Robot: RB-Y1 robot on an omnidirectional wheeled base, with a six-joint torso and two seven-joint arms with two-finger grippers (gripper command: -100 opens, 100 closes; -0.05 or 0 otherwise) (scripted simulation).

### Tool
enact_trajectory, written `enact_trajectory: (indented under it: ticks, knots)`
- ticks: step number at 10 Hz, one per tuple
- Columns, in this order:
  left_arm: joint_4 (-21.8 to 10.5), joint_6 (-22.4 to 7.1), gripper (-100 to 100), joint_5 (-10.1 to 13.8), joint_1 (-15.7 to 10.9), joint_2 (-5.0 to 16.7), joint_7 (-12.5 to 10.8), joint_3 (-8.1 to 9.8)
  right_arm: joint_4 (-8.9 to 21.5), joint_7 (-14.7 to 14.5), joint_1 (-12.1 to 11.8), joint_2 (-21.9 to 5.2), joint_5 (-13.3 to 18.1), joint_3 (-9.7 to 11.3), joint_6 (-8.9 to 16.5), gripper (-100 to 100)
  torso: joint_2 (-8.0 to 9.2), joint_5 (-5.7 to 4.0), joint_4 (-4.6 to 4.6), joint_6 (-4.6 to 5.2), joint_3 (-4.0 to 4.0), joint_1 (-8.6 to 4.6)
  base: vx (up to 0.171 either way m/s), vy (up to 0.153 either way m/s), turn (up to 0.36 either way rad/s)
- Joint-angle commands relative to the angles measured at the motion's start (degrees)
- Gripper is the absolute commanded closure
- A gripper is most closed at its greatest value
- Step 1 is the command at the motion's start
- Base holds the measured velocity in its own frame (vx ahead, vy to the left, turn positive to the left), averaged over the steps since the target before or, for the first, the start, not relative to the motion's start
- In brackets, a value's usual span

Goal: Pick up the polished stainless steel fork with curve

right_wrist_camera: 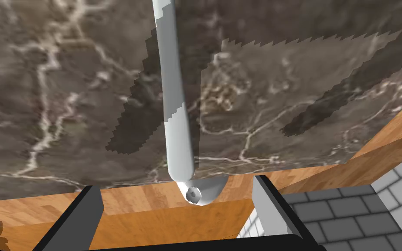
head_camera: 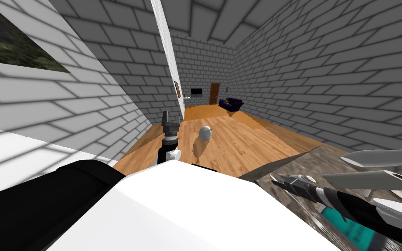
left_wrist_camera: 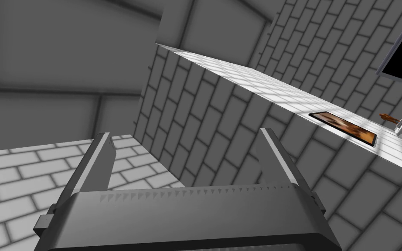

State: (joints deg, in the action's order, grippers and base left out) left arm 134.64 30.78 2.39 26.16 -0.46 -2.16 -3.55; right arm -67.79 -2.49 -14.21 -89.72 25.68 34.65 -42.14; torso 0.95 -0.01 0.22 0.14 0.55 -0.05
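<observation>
In the head view the left gripper (head_camera: 166, 117) is held up over the orange-brown wooden plank floor (head_camera: 239, 144), well apart from the dark brown, white-veined marble tabletop (head_camera: 291, 165) on my right. Several long, pale grey cutlery pieces (head_camera: 383, 159) lie on that tabletop beside a flat teal item (head_camera: 348, 224). From here I cannot tell which piece is the one wanted. In the left wrist view that gripper's two blade fingers stand wide apart with nothing between them. In the right wrist view the right gripper (right_wrist_camera: 176, 183) faces the tabletop's near edge with its jaws spread and nothing in them. The light grey fork (right_wrist_camera: 171, 87) lies flat on the marble, and what shows of it is a smooth, slightly curved handle. Its long axis runs straight away from the gripper, in line with the direction the fingers point. The handle's rounded end overhangs the table edge and sits between the two fingertips, a little nearer the finger at the brick-wall side than the one at the floor side. The tines are past the picture's edge. The right arm is plainly the nearer one. I judge the coming move to be a short advance along the handle, so that the blades flank its sides, and then a squeeze across its narrow width. The risk there is that so slim and smooth a handle slips or tips off the edge.
</observation>
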Motion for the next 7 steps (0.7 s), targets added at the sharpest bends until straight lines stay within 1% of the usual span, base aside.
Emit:
enact_trajectory:
  ticks: [1,3,4,5,6,7]
  knots:
    - [0.0,0.0,0,0.0,0.0,0.0,0.0,0.00,1.2,0.0,-1.9,-2.4,0.4,1.2,0.2,-100,0.00,0.00,0.00,0.00,0.00,0.00,-0.190,-0.023,0.090]
    - [0.0,0.0,0,0.0,0.0,0.0,0.0,0.00,3.2,0.4,-2.5,-3.7,1.5,2.7,-0.1,-100,-0.12,-0.01,-0.02,0.01,-0.06,0.04,-0.145,0.005,0.072]
    - [0.0,0.0,0,0.0,0.0,0.0,0.0,0.00,3.2,0.4,-2.5,-3.7,1.5,2.7,-0.1,-100,-0.23,0.04,-0.04,0.00,-0.12,0.13,-0.076,0.011,0.017]
    - [0.0,0.0,0,0.0,0.0,0.0,0.0,0.00,3.7,0.5,-2.6,-4.0,1.8,3.1,-0.2,-100,-0.42,0.01,-0.08,0.00,-0.23,0.12,-0.046,-0.001,0.020]
    - [0.0,0.0,0,0.0,0.0,0.0,0.0,0.00,3.2,0.3,-2.8,-4.0,1.4,2.8,0.0,-100,-0.56,0.00,-0.12,-0.01,-0.31,0.07,-0.021,-0.002,0.004]
    - [0.0,0.0,0,0.0,0.0,0.0,0.0,0.00,3.3,0.4,-2.8,-4.0,1.5,2.9,-0.1,0,-0.68,0.00,-0.15,-0.02,-0.38,0.06,-0.005,0.000,-0.002]
